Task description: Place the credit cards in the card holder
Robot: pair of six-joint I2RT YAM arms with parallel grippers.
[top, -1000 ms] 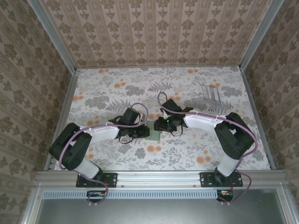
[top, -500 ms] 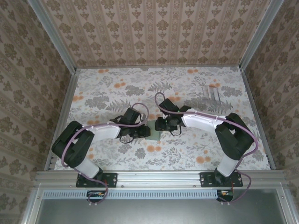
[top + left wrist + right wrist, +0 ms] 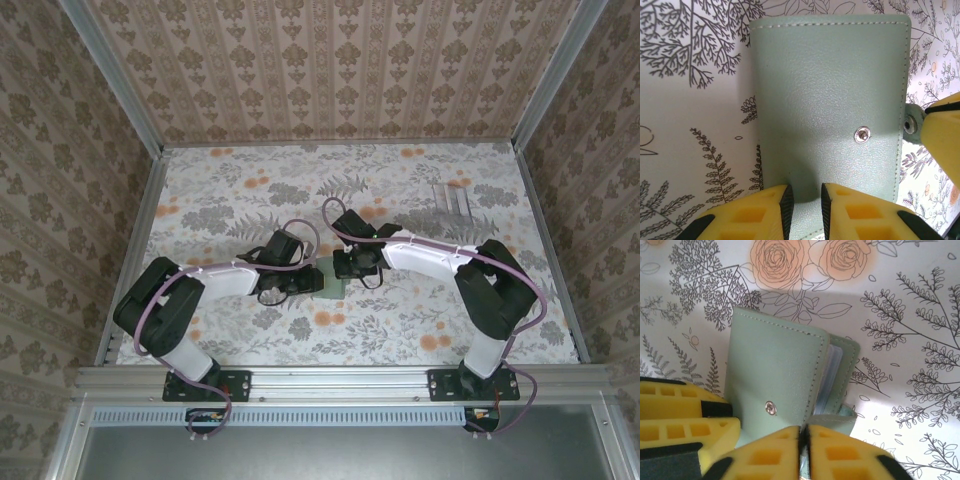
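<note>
The holder (image 3: 328, 288) is lying mid-worktop (image 3: 420, 190), toward the near side, between both hands, its cover gaping slightly. The right hand (image 3: 803, 442) is pressing together at the holder's edge. The left hand (image 3: 803, 202) is sitting narrowly parted over another edge; whether it is pinching, I cannot tell.

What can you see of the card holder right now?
The card holder is a pale green bifold of grained, leather-like material with stitched edges and a metal snap stud on its cover. It lies on the floral table, folded but slightly agape, clear sleeves showing inside, its strap unfastened. The left gripper clamps one edge; the right gripper is shut at the strap side.
</note>
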